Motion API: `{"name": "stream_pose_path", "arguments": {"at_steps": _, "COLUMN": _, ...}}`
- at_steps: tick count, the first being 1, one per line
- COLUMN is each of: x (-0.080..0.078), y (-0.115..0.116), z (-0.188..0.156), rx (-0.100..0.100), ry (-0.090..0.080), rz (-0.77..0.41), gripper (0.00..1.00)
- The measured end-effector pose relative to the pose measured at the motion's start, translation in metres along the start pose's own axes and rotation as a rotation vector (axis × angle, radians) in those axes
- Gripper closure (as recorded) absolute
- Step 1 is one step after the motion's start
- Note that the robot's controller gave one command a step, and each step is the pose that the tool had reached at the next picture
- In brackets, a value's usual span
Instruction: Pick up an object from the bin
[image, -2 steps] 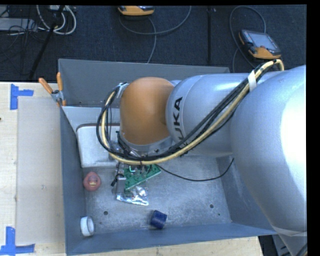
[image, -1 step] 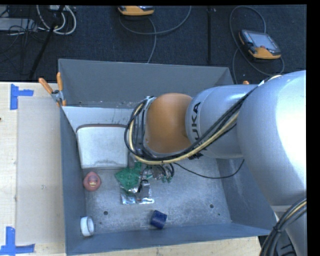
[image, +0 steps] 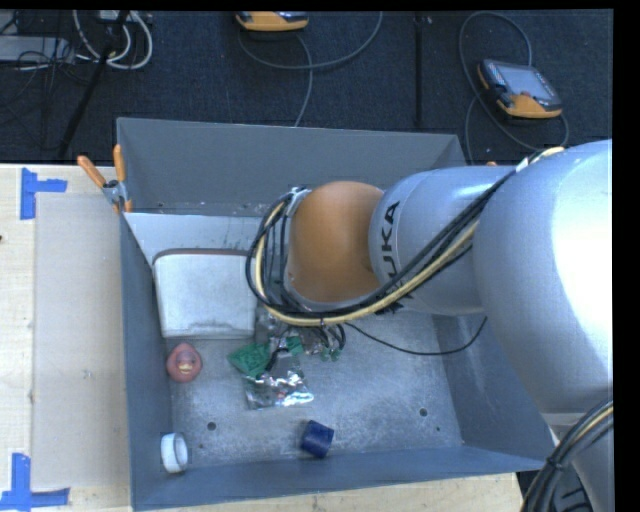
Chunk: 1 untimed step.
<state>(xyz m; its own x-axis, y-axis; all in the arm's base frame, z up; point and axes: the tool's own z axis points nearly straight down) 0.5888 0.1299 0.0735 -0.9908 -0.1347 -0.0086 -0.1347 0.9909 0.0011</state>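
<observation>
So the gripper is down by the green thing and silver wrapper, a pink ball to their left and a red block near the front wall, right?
No: the block near the front wall is blue, not red, as the camera view shows. The gripper is down by the green thing and silver wrapper, with the pink ball to their left.

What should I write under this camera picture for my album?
Gripper hangs over a green scrap and crumpled foil, pink round thing nearby.

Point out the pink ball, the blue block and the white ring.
pink ball (image: 184, 362): camera view, its middle.
blue block (image: 317, 438): camera view, its top face.
white ring (image: 169, 446): camera view, its rim.
</observation>
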Motion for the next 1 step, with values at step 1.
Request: {"name": "stream_pose_path", "arguments": {"at_steps": 1, "x": 0.0139, "y": -0.0164, "z": -0.1327, "rx": 0.001, "ry": 0.001, "rz": -0.047, "gripper": 1.0}}
